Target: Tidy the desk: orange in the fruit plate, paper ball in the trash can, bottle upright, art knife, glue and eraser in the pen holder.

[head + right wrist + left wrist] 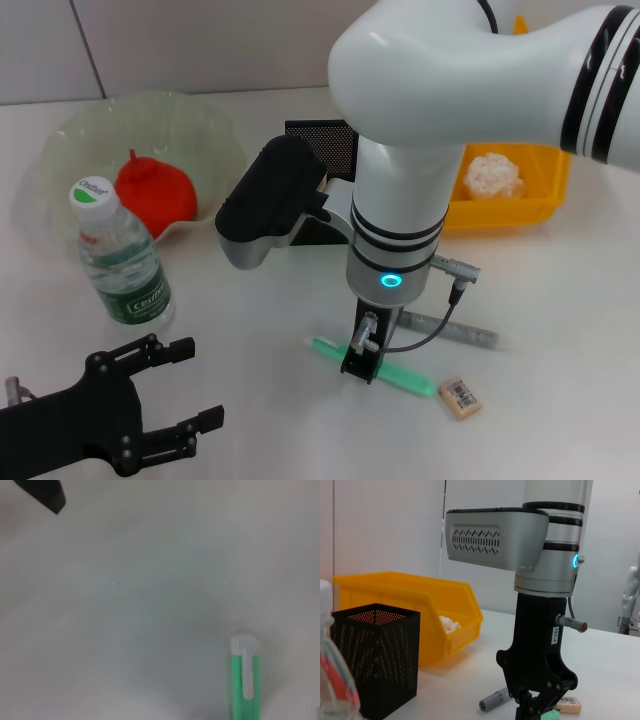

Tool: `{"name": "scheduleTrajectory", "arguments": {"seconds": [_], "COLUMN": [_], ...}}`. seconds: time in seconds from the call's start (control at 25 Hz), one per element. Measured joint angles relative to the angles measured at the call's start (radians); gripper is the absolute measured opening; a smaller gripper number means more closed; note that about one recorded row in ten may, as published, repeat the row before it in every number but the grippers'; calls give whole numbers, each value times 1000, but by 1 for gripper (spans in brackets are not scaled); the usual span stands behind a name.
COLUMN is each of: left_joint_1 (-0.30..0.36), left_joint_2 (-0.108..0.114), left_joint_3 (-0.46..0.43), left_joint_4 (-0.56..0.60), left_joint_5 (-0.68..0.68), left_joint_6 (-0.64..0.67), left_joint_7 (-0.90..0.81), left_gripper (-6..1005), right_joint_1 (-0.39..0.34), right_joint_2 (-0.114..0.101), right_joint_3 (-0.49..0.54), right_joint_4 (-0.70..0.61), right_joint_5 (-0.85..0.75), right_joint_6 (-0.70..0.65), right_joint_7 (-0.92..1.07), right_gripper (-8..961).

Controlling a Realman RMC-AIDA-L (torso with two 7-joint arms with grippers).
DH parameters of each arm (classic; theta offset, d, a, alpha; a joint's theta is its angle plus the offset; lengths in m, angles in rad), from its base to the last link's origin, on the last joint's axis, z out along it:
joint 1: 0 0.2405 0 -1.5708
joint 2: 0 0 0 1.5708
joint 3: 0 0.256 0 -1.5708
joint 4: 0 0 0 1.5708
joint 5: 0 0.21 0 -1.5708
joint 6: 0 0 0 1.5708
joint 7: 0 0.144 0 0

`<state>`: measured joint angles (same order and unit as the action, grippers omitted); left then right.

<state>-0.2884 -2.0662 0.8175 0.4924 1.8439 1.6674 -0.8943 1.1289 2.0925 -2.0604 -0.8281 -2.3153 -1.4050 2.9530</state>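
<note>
Right gripper (pixel 361 364) down on the green art knife (pixel 400 375), fingers closed around it; left gripper (pixel 178 388) waits near-left, fingers apart; eraser (pixel 459 396) just right.

The head camera looks steeply down at the bench (pixel 560 330). The left wrist camera sits low, facing sideways. The right wrist camera hovers close above; all share the green art knife (pixel 400 375).

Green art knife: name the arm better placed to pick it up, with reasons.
Right. The right gripper is directly over the green art knife; the left gripper hangs apart by the bottle.
</note>
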Motion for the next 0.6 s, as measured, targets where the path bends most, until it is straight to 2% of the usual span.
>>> {"name": "scheduleTrajectory", "arguments": {"seconds": [0.4,0.48,0.6], "left_joint_1": [0,0,0], "left_joint_2": [0,0,0], "left_joint_3": [-2,-2,-1], "left_joint_4": [0,0,0], "left_joint_5": [0,0,0], "left_joint_6": [-1,-1,-1], "left_joint_7": [0,0,0], "left_gripper": [802,802,802], "right_joint_1": [0,0,0], "right_joint_2": [0,0,0], "right_joint_3": [23,26,30], "right_joint_4": [0,0,0], "right_joint_5": [-1,-2,-6], "right_joint_6": [2,2,1], "right_joint_7": [0,0,1], "right_gripper": [38,45,128]}}
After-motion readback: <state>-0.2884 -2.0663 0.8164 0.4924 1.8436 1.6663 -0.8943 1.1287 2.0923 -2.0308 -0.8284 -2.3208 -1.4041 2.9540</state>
